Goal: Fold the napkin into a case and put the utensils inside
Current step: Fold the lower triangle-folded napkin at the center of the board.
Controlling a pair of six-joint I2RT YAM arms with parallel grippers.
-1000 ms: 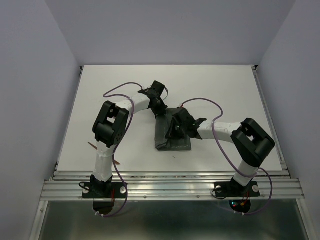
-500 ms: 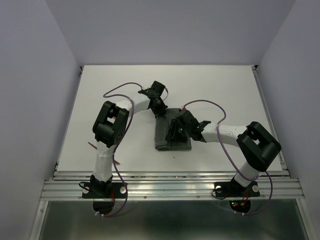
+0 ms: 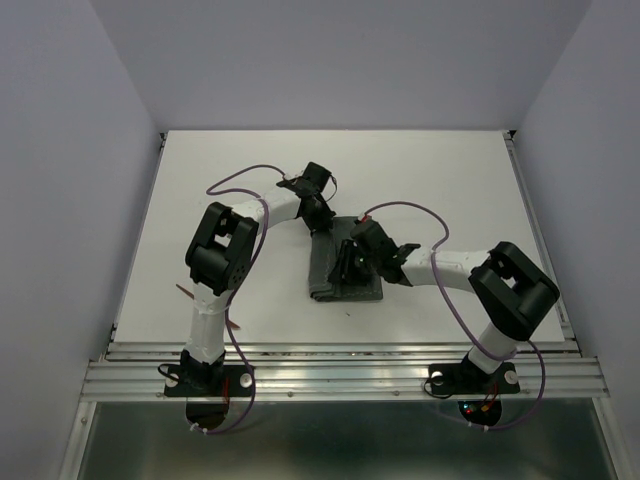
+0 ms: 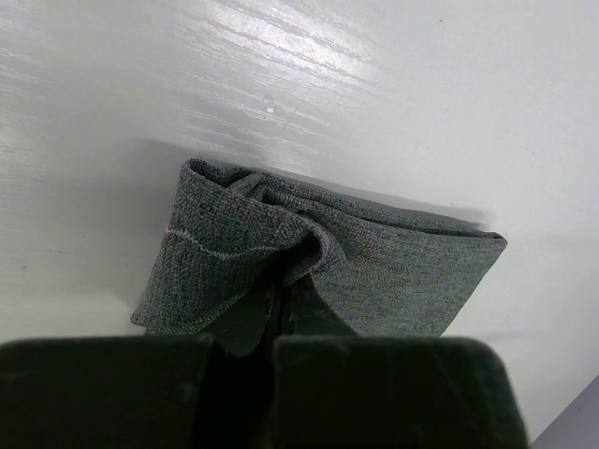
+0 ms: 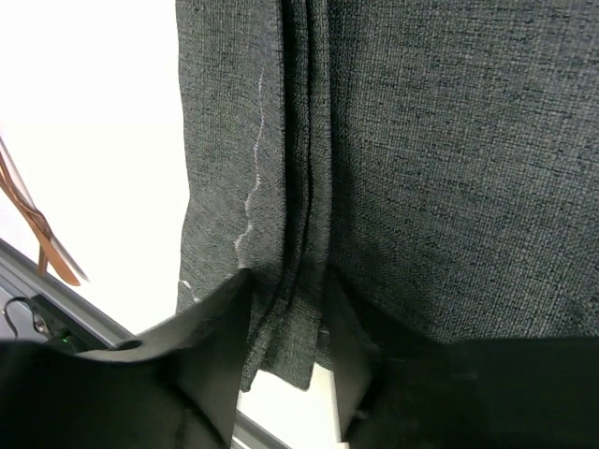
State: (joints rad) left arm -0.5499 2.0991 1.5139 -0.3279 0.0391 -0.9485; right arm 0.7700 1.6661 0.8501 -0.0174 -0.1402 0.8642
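The grey-green napkin (image 3: pixel 335 285) lies folded into a narrow rectangle, the case, at the middle of the table. My left gripper (image 3: pixel 322 224) is at its far corner, shut on a bunched fold of the cloth (image 4: pixel 374 257). Over the middle of the napkin my right gripper (image 3: pixel 347 263) is open. In the right wrist view its fingers (image 5: pixel 217 318) straddle the layered hem (image 5: pixel 295 187) near the napkin's end without pinching it. Copper-brown utensils (image 3: pixel 184 292) lie by the left arm's base, one partly hidden by the arm. They also show at the left edge of the right wrist view, utensils (image 5: pixel 37 229).
The white table (image 3: pixel 440 170) ends in a metal rail (image 3: pixel 340 350) at the near edge. Purple cables (image 3: pixel 455 305) loop off both arms. Plain walls close in the left, right and far sides.
The right gripper's jaws have come apart off the cloth, and the gripper has shifted slightly toward the near edge over the napkin. The left gripper has kept its hold.
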